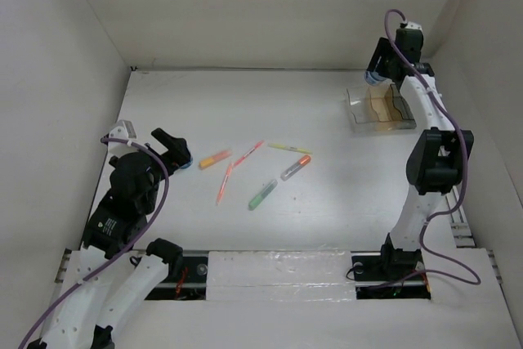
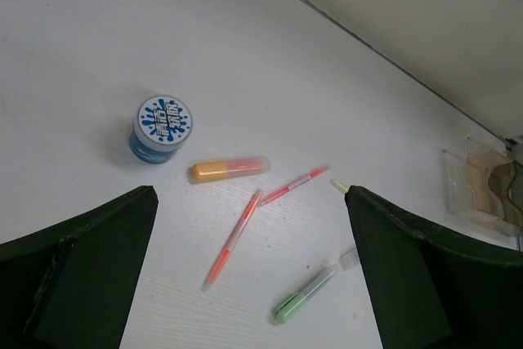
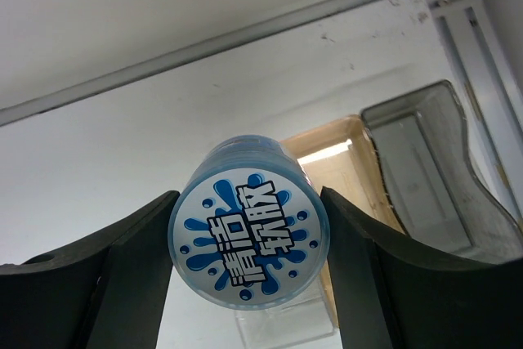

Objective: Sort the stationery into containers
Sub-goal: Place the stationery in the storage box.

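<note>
My right gripper (image 1: 377, 78) is shut on a round blue-and-white pot (image 3: 249, 234) and holds it above the left end of the clear, partly amber organiser (image 1: 380, 110), which also shows in the right wrist view (image 3: 413, 161). My left gripper (image 1: 176, 153) is open and empty. A second pot (image 2: 162, 127) stands on the table just beyond it. Ahead of the left gripper lie an orange marker (image 2: 230, 169), a red pen (image 2: 294, 185), a thin orange pen (image 2: 234, 238) and a green marker (image 2: 305, 295). A yellow pen (image 1: 289, 149) and an orange-capped marker (image 1: 296, 167) lie further right.
White walls close the table at the back and both sides. The organiser sits near the back right corner, close to the right wall. The pens lie scattered mid-table between the two arms.
</note>
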